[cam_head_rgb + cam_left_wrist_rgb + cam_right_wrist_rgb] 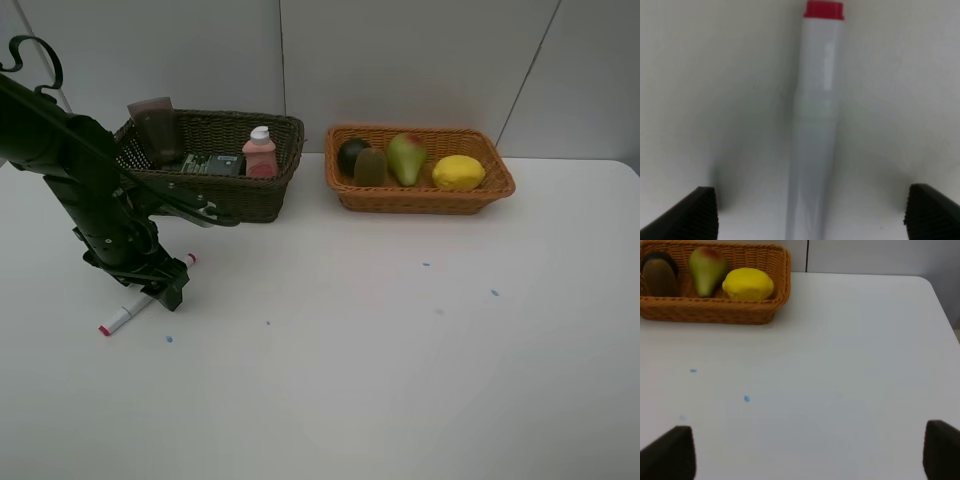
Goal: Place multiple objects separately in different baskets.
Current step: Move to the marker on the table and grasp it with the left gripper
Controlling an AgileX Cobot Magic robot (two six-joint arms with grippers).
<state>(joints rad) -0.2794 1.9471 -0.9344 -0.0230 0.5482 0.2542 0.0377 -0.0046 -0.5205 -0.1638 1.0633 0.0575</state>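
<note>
Jaws of the left gripper (810, 212) stand open astride the white red-tipped marker (815, 130) lying flat.

White tabletop and pale panelled wall.
The white table (380, 380) spans the whole foreground, its surface matte and marked by a few small blue specks (494, 293), scattered well apart across the middle and the left. Behind it stands a light grey wall (420, 60), divided by thin dark seams into panels; the table's far right corner is rounded.
</note>
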